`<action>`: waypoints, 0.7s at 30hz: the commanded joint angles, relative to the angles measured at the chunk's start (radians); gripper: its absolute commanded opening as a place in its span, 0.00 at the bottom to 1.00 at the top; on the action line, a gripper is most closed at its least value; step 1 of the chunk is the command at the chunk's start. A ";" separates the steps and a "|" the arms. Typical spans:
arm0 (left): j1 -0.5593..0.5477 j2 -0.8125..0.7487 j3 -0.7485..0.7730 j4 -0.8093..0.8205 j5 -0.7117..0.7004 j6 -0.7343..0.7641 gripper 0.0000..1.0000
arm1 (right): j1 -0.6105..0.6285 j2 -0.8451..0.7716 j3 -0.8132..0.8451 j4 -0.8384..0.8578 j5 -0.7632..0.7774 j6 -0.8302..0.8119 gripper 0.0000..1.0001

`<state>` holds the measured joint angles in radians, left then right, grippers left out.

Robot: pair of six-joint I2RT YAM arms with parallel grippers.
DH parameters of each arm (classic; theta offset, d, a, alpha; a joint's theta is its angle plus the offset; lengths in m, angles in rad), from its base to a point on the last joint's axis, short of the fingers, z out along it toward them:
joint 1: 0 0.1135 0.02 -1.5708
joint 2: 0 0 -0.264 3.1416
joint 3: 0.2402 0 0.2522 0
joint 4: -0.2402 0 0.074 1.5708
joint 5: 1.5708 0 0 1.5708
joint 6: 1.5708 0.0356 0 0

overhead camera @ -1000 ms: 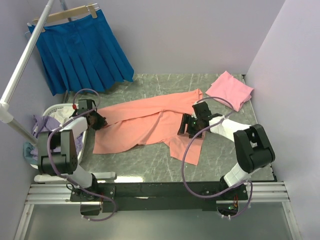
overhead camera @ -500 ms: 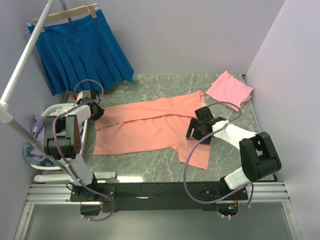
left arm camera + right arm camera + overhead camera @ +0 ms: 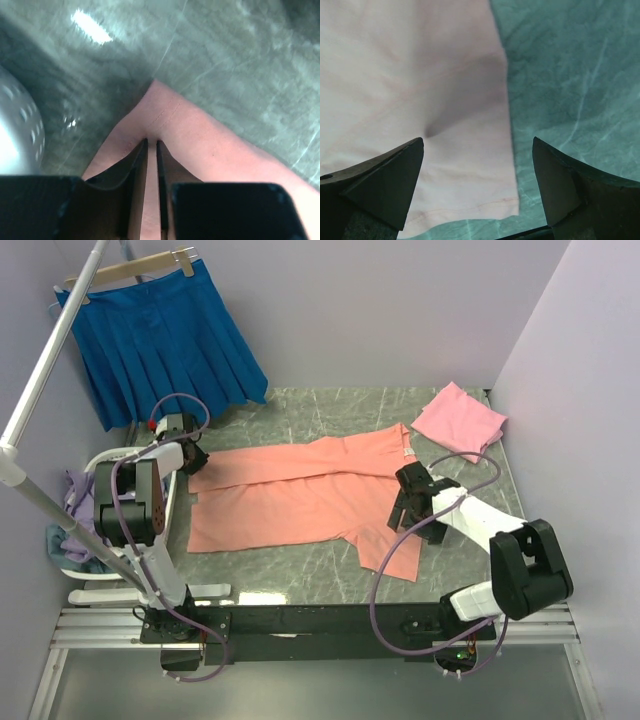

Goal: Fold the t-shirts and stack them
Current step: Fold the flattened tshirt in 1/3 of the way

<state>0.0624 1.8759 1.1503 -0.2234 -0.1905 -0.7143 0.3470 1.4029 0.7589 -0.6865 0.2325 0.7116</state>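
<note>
Left end effector [image 3: 152, 145]: clamped on a corner of the salmon-orange t-shirt [image 3: 290, 495], frame left.
Right end effector [image 3: 478, 144]: spread apart over the same shirt.
Pink t-shirt [image 3: 460, 418]: upper right.

Top cam high, near-side, sees whole bench [image 3: 290, 565]. Wrist cams close, apparently facing down; all share salmon tee [image 3: 290, 502].

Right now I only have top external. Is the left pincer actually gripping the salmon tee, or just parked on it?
Observer: Gripping. In the left wrist view the left pincer is shut on a pinched ridge of the salmon t-shirt.
Operator: And the right one?
Observer: Its wrist view shows the right pincer wide open and holding nothing, with one finger over cloth and the other over bare table.
</note>
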 commanded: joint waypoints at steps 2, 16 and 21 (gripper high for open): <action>0.017 0.091 0.071 -0.068 -0.050 0.042 0.21 | -0.008 -0.061 -0.033 -0.045 0.044 0.032 0.96; -0.038 0.054 0.091 -0.094 -0.029 0.009 0.22 | -0.134 -0.006 0.318 0.223 -0.064 -0.165 1.00; -0.053 0.031 0.072 -0.084 -0.003 -0.010 0.22 | -0.172 0.278 0.529 0.384 -0.264 -0.233 1.00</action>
<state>0.0296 1.9453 1.2564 -0.2588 -0.2333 -0.7113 0.1913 1.4944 1.1637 -0.4458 0.1329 0.5575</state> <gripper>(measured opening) 0.221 0.995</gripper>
